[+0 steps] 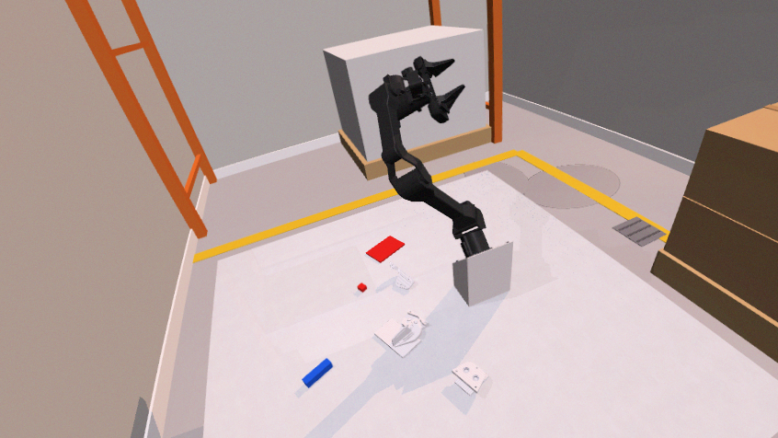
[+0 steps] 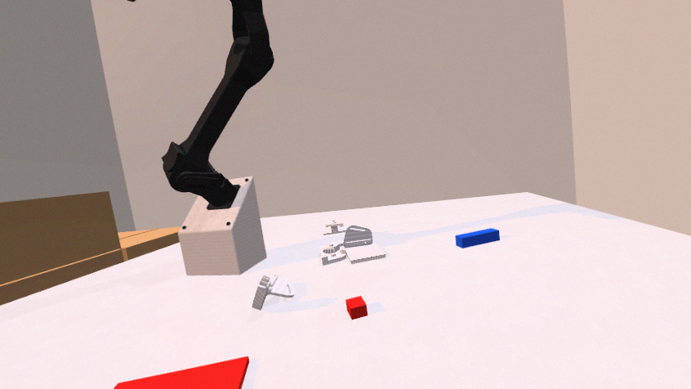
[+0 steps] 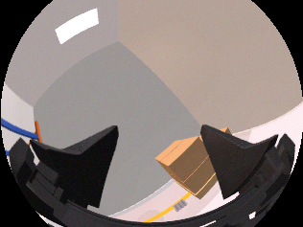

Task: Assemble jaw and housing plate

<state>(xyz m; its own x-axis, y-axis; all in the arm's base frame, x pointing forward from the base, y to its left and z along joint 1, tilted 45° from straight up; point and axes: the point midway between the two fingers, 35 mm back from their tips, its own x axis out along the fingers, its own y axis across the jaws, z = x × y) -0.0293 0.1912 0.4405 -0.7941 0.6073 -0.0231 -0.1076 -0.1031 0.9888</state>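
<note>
My gripper [image 1: 458, 73] [image 3: 160, 129] is open and empty, raised high above the table; its fingers are outside the exterior view. A white square plate [image 1: 386, 331] [image 2: 367, 255] lies flat. A grey, shaded piece [image 2: 357, 235] stands tilted at its edge, with a small white toothed-looking part [image 2: 333, 252] beside it. Another white piece [image 1: 403, 282] [image 2: 281, 289] rests tilted on the table, apart from these. A white plate with two round holes [image 1: 471, 373] sits apart and tilted, over another white part. Pins, stubs and tooth contact are too small to tell.
A red cube [image 1: 361, 287] [image 2: 356, 308], a red flat panel [image 1: 384, 248] [image 2: 193, 376] and a blue bar [image 1: 316, 373] [image 2: 477, 238] lie on the white table. The arm's base block [image 1: 491, 274] [image 2: 212, 251] stands near the white parts. Brown boxes [image 1: 728, 201] [image 3: 184, 164] are off to the side.
</note>
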